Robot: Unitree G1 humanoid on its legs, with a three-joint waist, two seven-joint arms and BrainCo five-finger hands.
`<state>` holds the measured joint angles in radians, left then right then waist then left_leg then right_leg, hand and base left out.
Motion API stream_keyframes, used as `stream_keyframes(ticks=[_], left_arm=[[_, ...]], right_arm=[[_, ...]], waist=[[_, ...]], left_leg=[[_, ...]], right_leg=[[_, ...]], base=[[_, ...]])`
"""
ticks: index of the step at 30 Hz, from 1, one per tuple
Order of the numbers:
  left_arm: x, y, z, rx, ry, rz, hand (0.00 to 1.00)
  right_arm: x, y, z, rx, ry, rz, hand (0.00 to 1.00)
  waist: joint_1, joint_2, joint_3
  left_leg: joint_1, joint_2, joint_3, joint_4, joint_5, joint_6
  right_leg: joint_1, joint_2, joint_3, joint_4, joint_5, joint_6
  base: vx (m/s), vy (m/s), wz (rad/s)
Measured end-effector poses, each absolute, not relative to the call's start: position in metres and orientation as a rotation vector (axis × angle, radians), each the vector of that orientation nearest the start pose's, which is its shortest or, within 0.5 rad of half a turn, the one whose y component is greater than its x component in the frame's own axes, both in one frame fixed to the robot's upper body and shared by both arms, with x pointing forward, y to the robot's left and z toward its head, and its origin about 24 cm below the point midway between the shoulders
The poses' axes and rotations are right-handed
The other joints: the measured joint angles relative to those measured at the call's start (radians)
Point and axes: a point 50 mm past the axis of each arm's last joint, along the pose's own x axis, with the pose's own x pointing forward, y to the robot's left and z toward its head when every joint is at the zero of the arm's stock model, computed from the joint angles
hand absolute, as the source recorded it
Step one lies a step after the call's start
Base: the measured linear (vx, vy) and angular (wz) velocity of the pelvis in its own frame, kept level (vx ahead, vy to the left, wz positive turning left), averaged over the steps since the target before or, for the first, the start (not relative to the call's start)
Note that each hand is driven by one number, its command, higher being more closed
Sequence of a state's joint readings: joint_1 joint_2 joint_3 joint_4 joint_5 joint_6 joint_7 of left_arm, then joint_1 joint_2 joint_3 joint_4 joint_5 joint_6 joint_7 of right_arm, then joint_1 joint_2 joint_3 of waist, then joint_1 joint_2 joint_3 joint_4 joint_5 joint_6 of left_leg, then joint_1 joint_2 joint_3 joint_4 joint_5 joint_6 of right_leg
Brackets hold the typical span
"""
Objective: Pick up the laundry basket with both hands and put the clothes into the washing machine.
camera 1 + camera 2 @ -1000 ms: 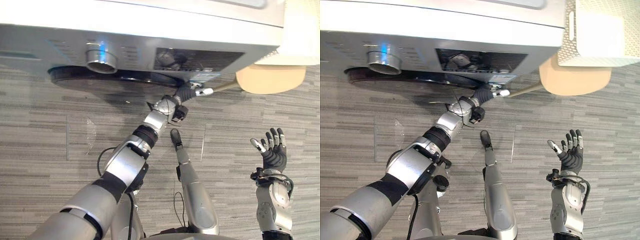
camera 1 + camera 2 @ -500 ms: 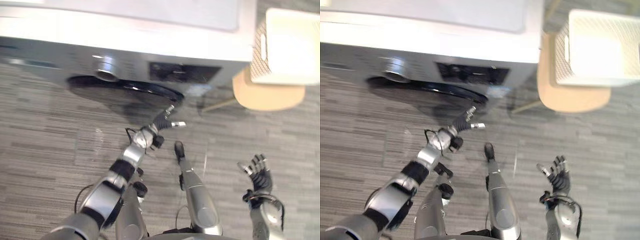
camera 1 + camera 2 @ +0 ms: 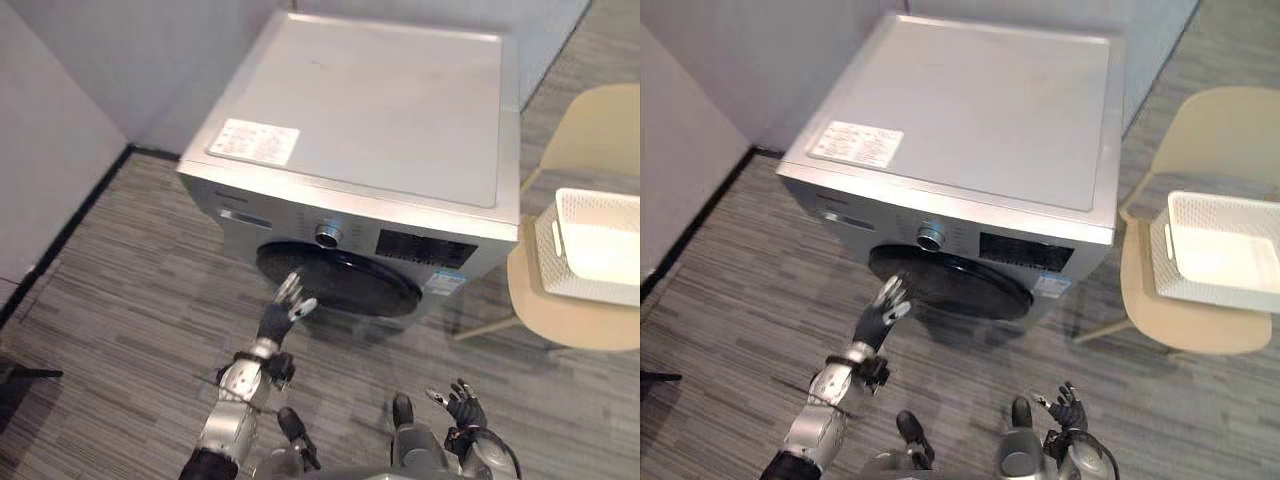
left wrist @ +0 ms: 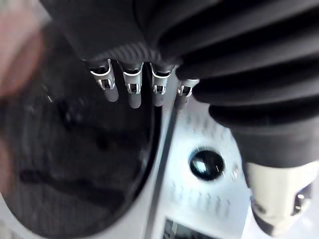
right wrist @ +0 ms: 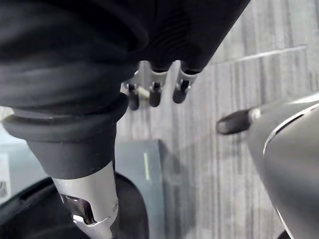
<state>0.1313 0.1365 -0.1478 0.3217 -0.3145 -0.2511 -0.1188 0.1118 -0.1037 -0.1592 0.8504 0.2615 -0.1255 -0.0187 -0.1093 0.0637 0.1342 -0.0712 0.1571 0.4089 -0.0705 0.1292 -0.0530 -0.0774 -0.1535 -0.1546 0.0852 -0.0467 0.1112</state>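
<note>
The silver washing machine (image 3: 380, 110) stands ahead, and its dark round door (image 3: 345, 283) looks shut against the front. My left hand (image 3: 282, 308) is raised just before the door's left part, open with straight fingers (image 4: 130, 89) and holding nothing. The door glass (image 4: 75, 149) and the dial (image 4: 206, 164) show past them in the left wrist view. The white laundry basket (image 3: 552, 243) sits on a tan chair (image 3: 570, 322) to the machine's right; I cannot make out clothes in it. My right hand (image 3: 458, 405) hangs low over the floor, open and apart from the basket.
A grey wall (image 3: 50, 150) runs along the left, meeting the machine's back corner. Grey plank floor (image 3: 130, 300) spreads in front of the machine. The chair's leg (image 3: 485, 328) slants down beside the machine's right front corner.
The camera has pulled up and back, so the whole machine and chair now show. My left hand has come away from the door's right edge. My right hand sits lower in view.
</note>
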Motion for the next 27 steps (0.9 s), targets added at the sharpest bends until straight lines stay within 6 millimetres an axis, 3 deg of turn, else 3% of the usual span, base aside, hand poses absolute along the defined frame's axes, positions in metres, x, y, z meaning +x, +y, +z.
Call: stream_keyframes(ticks=[4,6,8,9,10,11,12,14,15,16,17,18,19,20,24,25,26,27], left_arm=[[0.160,0.198,-0.082,-0.139,0.427,0.138,0.00],[0.121,0.222,-0.103,-0.125,0.560,0.309,0.00],[0.092,0.233,-0.116,-0.119,0.661,0.392,0.00],[0.071,0.236,-0.125,-0.135,0.730,0.447,0.00],[0.063,0.240,-0.128,-0.140,0.758,0.476,0.00],[0.053,0.240,-0.136,-0.168,0.813,0.517,0.00],[0.040,0.233,-0.144,-0.207,0.878,0.541,0.00],[0.023,0.221,-0.153,-0.247,0.964,0.560,0.00],[0.019,0.217,-0.156,-0.251,0.999,0.553,0.00],[0.022,0.217,-0.156,-0.244,0.997,0.544,0.00],[0.035,0.219,-0.155,-0.224,0.974,0.517,0.00],[0.047,0.227,-0.153,-0.185,0.958,0.491,0.00],[0.049,0.228,-0.153,-0.178,0.961,0.490,0.00],[0.049,0.227,-0.154,-0.174,0.972,0.485,0.00],[0.035,0.232,-0.156,-0.155,1.013,0.513,0.00],[0.032,0.227,-0.157,-0.166,1.024,0.512,0.00],[0.031,0.227,-0.157,-0.166,1.026,0.513,0.00],[0.029,0.227,-0.157,-0.166,1.031,0.514,0.00]], right_arm=[[0.121,-0.223,-0.138,0.150,0.833,-0.373,0.00],[0.119,-0.223,-0.138,0.139,0.842,-0.385,0.00],[0.122,-0.224,-0.137,0.132,0.835,-0.387,0.00],[0.122,-0.224,-0.137,0.135,0.836,-0.391,0.00],[0.120,-0.222,-0.139,0.150,0.840,-0.401,0.00],[0.118,-0.221,-0.140,0.176,0.840,-0.436,0.00],[0.116,-0.225,-0.140,0.187,0.843,-0.470,0.00],[0.108,-0.230,-0.143,0.201,0.864,-0.519,0.00],[0.099,-0.235,-0.145,0.204,0.890,-0.551,0.00],[0.095,-0.234,-0.148,0.215,0.908,-0.565,0.00],[0.089,-0.224,-0.154,0.249,0.960,-0.564,0.00],[0.084,-0.216,-0.158,0.271,0.992,-0.560,0.00],[0.084,-0.213,-0.159,0.284,0.992,-0.561,0.00],[0.083,-0.213,-0.159,0.293,0.994,-0.569,0.00],[0.084,-0.209,-0.160,0.301,0.997,-0.557,0.00],[0.084,-0.209,-0.159,0.301,0.993,-0.556,0.00],[0.084,-0.210,-0.159,0.304,0.987,-0.556,0.00],[0.084,-0.211,-0.158,0.302,0.973,-0.558,0.00]], waist=[[0.042,-0.019,-0.018],[0.083,-0.033,-0.026],[0.107,-0.023,-0.039],[0.109,-0.035,-0.060],[0.109,-0.060,-0.060],[0.121,-0.074,-0.064],[0.125,-0.069,-0.067],[0.124,-0.044,-0.083],[0.124,-0.021,-0.093],[0.122,-0.013,-0.104],[0.119,-0.055,-0.102],[0.104,-0.092,-0.100],[0.102,-0.087,-0.094],[0.100,-0.071,-0.081],[0.109,-0.055,-0.073],[0.119,-0.034,-0.056],[0.117,-0.025,-0.052],[0.102,-0.031,-0.048]], left_leg=[[-0.014,-0.002,-0.105,0.038,0.002,-0.005],[-0.047,-0.002,-0.158,0.102,-0.026,-0.013],[-0.081,-0.003,-0.192,0.137,-0.051,-0.004],[-0.091,-0.009,-0.186,0.128,-0.082,0.004],[-0.092,-0.013,-0.161,0.141,-0.103,0.026],[-0.143,0.011,-0.099,0.336,-0.131,0.073],[-0.167,0.043,-0.067,0.530,-0.181,0.080],[-0.167,0.109,-0.019,0.654,-0.286,0.068],[-0.183,0.112,0.013,0.610,-0.327,0.046],[-0.183,0.083,0.013,0.558,-0.339,0.062],[-0.187,-0.014,-0.044,0.430,-0.270,0.072],[-0.154,-0.074,-0.056,0.286,-0.227,0.073],[-0.152,-0.075,-0.036,0.266,-0.220,0.066],[-0.133,-0.097,-0.062,0.234,-0.167,0.095],[-0.049,-0.159,-0.127,0.138,-0.145,0.103],[-0.018,-0.161,-0.168,0.105,-0.144,0.102],[-0.018,-0.160,-0.175,0.102,-0.143,0.102],[-0.019,-0.159,-0.201,0.093,-0.143,0.102]], right_leg=[[0.049,-0.012,-0.089,0.031,-0.042,0.000],[0.069,-0.022,-0.149,0.070,-0.069,0.009],[0.077,-0.026,-0.192,0.092,-0.072,0.006],[0.092,-0.034,-0.232,0.068,-0.067,-0.004],[0.104,-0.059,-0.259,0.046,-0.055,-0.016],[0.111,-0.091,-0.314,0.051,-0.044,-0.007],[0.118,-0.108,-0.350,0.062,-0.038,0.003],[0.135,-0.109,-0.416,0.065,-0.027,0.022],[0.145,-0.108,-0.474,0.085,-0.026,0.032],[0.142,-0.109,-0.506,0.095,-0.029,0.033],[0.122,-0.142,-0.534,0.089,-0.040,0.018],[0.127,-0.139,-0.548,0.047,-0.033,-0.013],[0.137,-0.130,-0.564,0.037,-0.025,-0.025],[0.169,-0.131,-0.582,0.051,-0.022,-0.026],[0.189,-0.177,-0.528,0.160,-0.029,-0.042],[0.104,-0.185,-0.363,0.334,-0.048,-0.119],[0.084,-0.176,-0.314,0.360,-0.057,-0.120],[0.027,-0.111,-0.127,0.432,-0.109,-0.085]], base=[[-0.09,0.014,0.80],[-0.13,0.013,0.77],[-0.10,0.027,0.78],[-0.08,0.041,0.87],[-0.04,0.058,1.01],[-0.04,0.072,0.97],[-0.04,0.087,0.92],[-0.06,0.178,1.03],[-0.05,0.210,1.31],[-0.03,0.233,1.71],[-0.04,0.233,1.94],[-0.02,0.190,1.93],[-0.02,0.069,1.71],[-0.01,0.060,1.09],[-0.05,0.092,0.58],[-0.05,0.067,0.17],[-0.07,0.037,0.38],[-0.06,-0.022,0.46]])
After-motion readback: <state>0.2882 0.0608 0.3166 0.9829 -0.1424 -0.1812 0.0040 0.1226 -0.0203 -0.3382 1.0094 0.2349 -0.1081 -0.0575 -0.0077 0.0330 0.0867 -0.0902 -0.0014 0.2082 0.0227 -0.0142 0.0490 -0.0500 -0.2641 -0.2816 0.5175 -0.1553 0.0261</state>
